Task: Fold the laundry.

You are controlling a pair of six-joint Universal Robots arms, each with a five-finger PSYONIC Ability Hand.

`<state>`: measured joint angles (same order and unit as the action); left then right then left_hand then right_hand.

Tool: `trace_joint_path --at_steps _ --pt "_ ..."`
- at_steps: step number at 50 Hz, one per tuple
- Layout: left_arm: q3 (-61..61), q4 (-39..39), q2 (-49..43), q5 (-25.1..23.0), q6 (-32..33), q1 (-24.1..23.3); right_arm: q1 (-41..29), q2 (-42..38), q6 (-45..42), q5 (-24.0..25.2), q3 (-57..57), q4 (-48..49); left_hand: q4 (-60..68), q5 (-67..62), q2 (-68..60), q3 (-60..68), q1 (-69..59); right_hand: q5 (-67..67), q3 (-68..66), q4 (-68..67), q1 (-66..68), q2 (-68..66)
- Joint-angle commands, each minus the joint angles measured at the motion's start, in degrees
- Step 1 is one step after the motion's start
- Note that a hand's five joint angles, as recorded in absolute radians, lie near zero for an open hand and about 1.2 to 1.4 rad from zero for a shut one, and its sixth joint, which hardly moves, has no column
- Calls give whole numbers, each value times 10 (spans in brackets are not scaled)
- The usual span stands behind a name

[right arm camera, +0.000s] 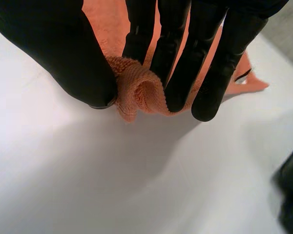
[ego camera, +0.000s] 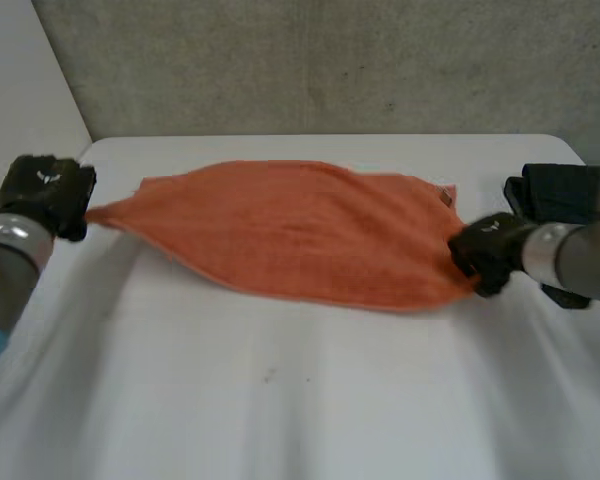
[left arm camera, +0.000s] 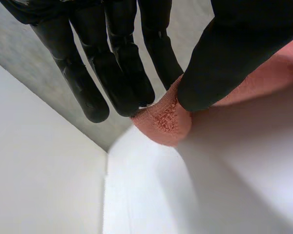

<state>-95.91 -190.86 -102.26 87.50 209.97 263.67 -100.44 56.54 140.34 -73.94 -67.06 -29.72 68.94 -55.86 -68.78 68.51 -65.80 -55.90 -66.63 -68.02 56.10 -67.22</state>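
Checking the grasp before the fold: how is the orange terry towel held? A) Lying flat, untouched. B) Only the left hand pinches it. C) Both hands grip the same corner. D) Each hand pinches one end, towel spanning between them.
D: the left hand pinches one end of the orange terry towel between thumb and fingers, the right hand pinches the opposite end, and it stretches between them.

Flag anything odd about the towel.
Nothing damaged or spilled. The orange towel lies askew, pulled into a slanted shape between the left hand and right hand, each pinching an end.
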Motion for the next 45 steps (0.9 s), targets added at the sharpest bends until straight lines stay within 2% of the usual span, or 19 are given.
trace_joint_path --at_steps 1,5,9,12,17,19,22,27,30,37,45 --pt "-89 176 120 -50 156 38 52 118 -109 9 -128 -133 111 -141 -112 115 -142 -141 -134 -120 239 -128" --pt "-139 237 178 -73 232 54 109 185 -187 26 -187 -167 111 -141 -112 115 -142 -141 -134 -120 239 -128" --pt "-156 249 197 -98 258 56 146 202 -224 45 -206 -169 111 -141 -112 115 -142 -141 -134 -120 239 -128" --pt "-153 243 195 -109 258 56 154 198 -217 51 -201 -166 111 -141 -112 115 -142 -141 -134 -120 239 -128" --pt "-114 182 124 -116 251 50 143 101 -127 53 -135 -84 111 -141 -112 115 -142 -141 -134 -120 239 -128" --pt "-62 122 39 -107 236 -2 121 69 -75 50 -98 -41 111 -141 -112 115 -142 -141 -134 -120 239 -128" --pt "-11 76 -20 -87 211 -38 98 41 -39 43 -65 -8 111 -141 -112 115 -142 -141 -134 -120 239 -128" --pt "115 -1 -164 12 164 -54 61 -38 -2 -15 9 73 111 -141 -112 115 -142 -141 -134 -120 239 -128" --pt "182 -23 -231 50 160 -61 45 -69 6 -51 46 112 111 -141 -112 115 -142 -141 -134 -120 239 -128" --pt "289 -93 -334 65 162 -74 22 -149 6 -95 142 156 111 -141 -112 115 -142 -141 -134 -120 239 -128" --pt "331 -138 -385 73 164 -80 19 -219 1 -141 236 165 111 -141 -112 115 -142 -141 -134 -120 239 -128"
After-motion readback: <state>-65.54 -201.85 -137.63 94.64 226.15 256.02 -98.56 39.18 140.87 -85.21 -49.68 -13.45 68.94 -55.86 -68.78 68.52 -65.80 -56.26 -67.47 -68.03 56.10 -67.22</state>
